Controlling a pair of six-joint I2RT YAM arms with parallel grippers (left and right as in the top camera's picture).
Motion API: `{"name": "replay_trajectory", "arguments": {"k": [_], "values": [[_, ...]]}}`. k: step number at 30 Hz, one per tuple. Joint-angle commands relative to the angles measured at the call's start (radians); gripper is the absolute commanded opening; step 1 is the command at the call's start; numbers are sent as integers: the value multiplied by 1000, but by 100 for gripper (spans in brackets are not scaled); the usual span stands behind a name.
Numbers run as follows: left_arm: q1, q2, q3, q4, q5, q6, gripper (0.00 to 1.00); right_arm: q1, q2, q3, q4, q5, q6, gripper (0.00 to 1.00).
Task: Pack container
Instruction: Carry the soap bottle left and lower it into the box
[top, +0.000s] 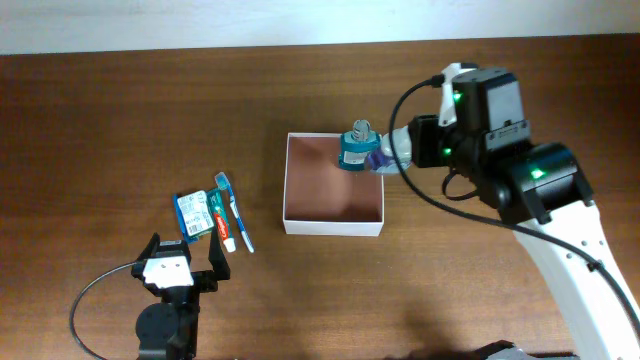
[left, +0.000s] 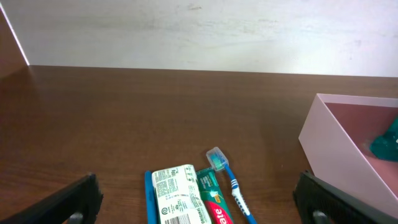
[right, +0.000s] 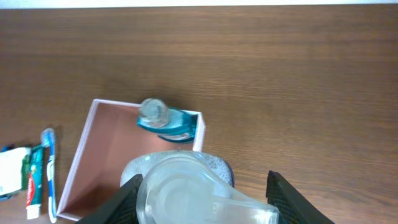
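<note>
right fingers grasping clear bottle | left fingers released, empty | we fear a release here strikes container wall or teal bottle

Teal bottle in container corner

left wrist view: the square, white-walled open container and the teal plastic bottle are cut off at the right edge. the red-and-green toothpaste tube is cut off at the bottom edge.
right wrist view: a blurred, clear rounded object hides one container corner. the right hand is grasping it.
</note>
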Motion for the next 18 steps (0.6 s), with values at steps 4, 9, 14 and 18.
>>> {"name": "replay_trajectory", "arguments": {"k": [4, 9, 14, 18], "values": [[5, -7, -5, 0, 11, 16, 99, 109, 72, 37, 31, 2, 25, 51], [5, -7, -5, 0, 11, 16, 99, 149, 146, 37, 40, 76, 25, 51], [5, -7, -5, 0, 11, 16, 99, 163, 195, 37, 56, 111, 24, 51], [5, -7, -5, 0, 11, 16, 99, 168, 228, 37, 69, 111, 23, 51]]}}
